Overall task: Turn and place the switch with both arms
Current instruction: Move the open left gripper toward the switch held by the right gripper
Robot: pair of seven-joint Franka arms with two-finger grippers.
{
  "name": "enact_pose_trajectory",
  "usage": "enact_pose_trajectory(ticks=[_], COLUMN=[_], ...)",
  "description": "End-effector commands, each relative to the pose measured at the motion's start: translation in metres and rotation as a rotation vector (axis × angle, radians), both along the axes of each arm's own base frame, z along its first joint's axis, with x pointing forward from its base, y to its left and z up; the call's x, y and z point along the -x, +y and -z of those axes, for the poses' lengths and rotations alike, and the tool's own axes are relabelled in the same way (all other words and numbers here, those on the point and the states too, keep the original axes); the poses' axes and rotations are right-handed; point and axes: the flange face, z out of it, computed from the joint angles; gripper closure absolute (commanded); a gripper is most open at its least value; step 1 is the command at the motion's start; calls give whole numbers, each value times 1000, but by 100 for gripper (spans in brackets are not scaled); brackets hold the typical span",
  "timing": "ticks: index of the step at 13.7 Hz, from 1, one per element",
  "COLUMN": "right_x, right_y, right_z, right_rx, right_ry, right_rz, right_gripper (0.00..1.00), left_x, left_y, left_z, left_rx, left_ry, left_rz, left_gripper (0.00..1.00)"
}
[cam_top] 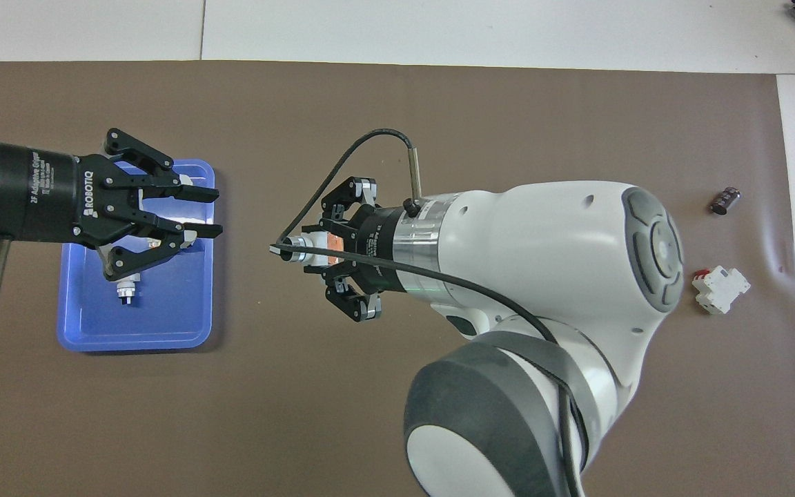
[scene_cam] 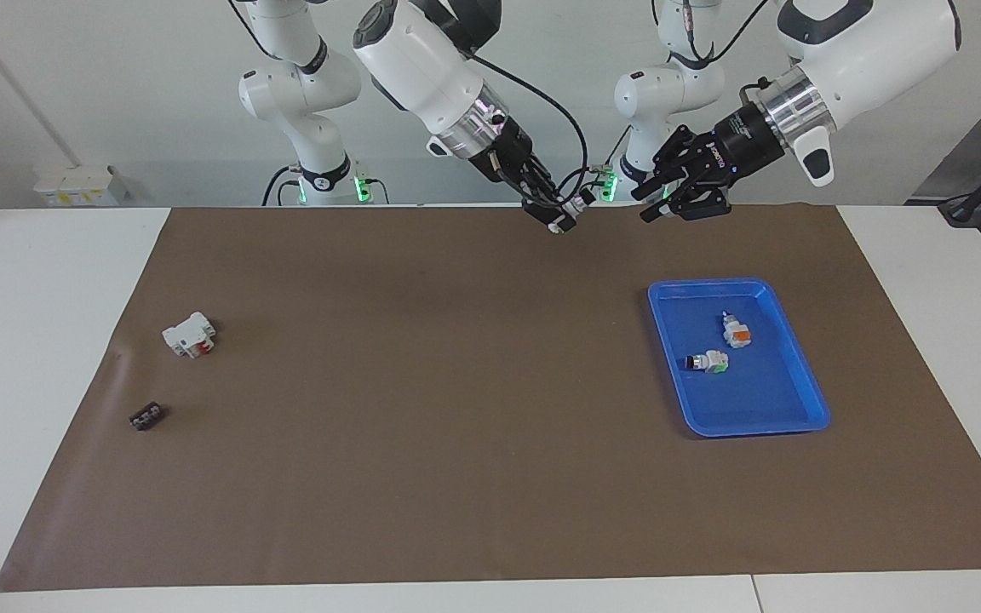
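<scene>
Beside blue tray (scene_cam: 797,366): right claw (cam_top: 315,252) clamps switch (cam_top: 308,250); left claw (cam_top: 197,212) spread.

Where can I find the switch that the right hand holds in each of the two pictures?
Facing view: the switch is at the top middle, shut in the right hand, up in the air near the mat's edge by the robots.
Overhead view: the switch is near the middle, in the right hand, pointing toward the left hand.
Shared landmark: the blue tray, at the left arm's end of the table.
</scene>
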Motion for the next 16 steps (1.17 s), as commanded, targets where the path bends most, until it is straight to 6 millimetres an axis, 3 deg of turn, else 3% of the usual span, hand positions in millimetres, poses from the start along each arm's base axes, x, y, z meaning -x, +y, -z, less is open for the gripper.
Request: enact_pose_trajectory(ticks=[1, 6, 16], right_x=[3, 3, 3], right_y=[-4, -5, -5], right_z=[-3, -3, -3], right_rx=[0, -1, -1], right_ry=[11, 9, 7], right_rz=[10, 11, 12], right_gripper=[100, 100, 100], left_x=[6, 21, 36], left_y=[-8, -36, -42], left_z=[1, 9, 14], left_rx=[16, 2, -15], left_ry=[82, 196, 254], left_rz=[-120, -144, -95], left_gripper=[61, 61, 61])
